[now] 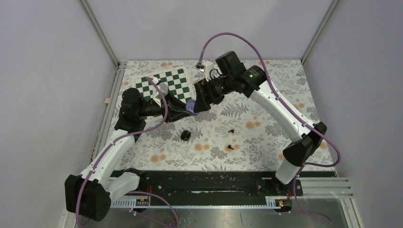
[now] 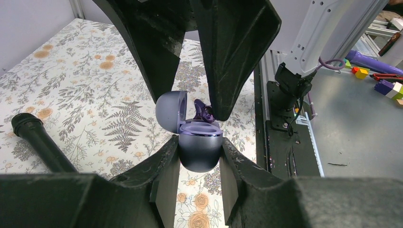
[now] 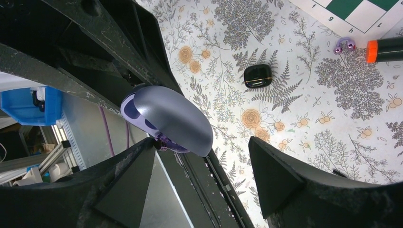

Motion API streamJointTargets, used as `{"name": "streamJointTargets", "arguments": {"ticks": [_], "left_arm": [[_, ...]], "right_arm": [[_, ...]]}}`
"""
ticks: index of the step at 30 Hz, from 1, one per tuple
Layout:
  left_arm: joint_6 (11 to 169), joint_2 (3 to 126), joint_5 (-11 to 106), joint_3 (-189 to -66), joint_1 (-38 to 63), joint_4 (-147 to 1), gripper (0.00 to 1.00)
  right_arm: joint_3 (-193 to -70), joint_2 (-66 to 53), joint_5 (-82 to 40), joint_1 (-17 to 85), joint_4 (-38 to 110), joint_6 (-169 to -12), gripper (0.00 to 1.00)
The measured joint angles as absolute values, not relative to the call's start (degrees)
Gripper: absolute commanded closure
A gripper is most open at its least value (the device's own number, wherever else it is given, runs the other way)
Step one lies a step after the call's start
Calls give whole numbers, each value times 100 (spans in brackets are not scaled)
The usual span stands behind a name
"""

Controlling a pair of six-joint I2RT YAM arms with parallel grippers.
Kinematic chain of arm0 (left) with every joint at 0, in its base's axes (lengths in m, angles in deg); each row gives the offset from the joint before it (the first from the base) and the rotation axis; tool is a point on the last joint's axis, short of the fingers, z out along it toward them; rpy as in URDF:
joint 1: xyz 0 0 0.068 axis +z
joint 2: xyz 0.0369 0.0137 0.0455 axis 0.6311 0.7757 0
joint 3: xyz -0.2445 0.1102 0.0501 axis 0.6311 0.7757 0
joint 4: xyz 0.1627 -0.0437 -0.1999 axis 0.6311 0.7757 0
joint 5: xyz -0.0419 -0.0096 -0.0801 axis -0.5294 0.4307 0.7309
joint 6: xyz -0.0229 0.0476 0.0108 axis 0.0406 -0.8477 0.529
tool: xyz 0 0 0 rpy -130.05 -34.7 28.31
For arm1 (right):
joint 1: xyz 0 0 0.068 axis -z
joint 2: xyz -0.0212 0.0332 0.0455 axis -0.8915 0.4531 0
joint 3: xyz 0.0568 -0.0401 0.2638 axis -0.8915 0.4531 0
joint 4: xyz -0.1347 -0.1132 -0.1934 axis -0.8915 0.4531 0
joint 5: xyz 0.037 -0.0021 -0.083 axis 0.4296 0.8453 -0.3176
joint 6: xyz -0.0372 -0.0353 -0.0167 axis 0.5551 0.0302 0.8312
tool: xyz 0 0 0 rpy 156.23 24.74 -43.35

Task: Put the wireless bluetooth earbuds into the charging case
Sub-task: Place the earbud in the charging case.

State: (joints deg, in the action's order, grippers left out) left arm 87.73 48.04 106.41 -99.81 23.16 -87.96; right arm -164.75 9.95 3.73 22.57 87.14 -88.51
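Note:
My left gripper [image 2: 198,142] is shut on the grey-purple charging case [image 2: 199,154] and holds it above the table, lid [image 2: 168,107] open. It shows in the top view too [image 1: 190,107]. My right gripper [image 1: 199,102] is right at the case, jaws wide apart. One of its fingers [image 2: 223,71] touches a pale purple earbud [image 2: 203,112] lying at the case's opening. In the right wrist view the lid [image 3: 166,118] is by the left finger and a bit of purple bud [image 3: 163,142] shows at the left fingertip. Another purple bud [image 3: 343,45] lies on the table. Two black earbuds [image 1: 231,130] [image 1: 230,147] lie mid-table.
A small black case [image 1: 185,136] sits on the floral cloth, also in the right wrist view [image 3: 257,75]. A black marker [image 2: 38,142] with an orange band [image 3: 373,51] lies by the green chessboard [image 1: 173,81]. The metal base rail [image 1: 204,183] runs along the near edge.

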Motion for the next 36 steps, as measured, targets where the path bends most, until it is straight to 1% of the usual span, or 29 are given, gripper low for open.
{"name": "streamJointTargets", "arguments": {"ticks": [13,18,22,31,32,36], "left_arm": [[8793,4807,10626,-9981,2310,-8794,100],[8817,4807,10622,-9981,2310,-8794,100],[8872,4807,10628,-9981,2305,-8813,100],[9025,4894,10628,-9981,2305,-8947,100],[9051,4918,10630,-9981,2305,-8975,100],[9119,4931,10630,-9981,2305,-9060,100]], "right_arm": [[-16346,995,373,2292,8596,-8997,22],[-16313,995,390,2316,8561,-9012,6],[-16282,997,679,2399,8554,-8886,1],[-16438,999,1583,2478,8567,-8580,0],[-16470,999,1603,2497,8559,-8580,2],[-16494,999,1610,2639,8550,-8634,12]]}}
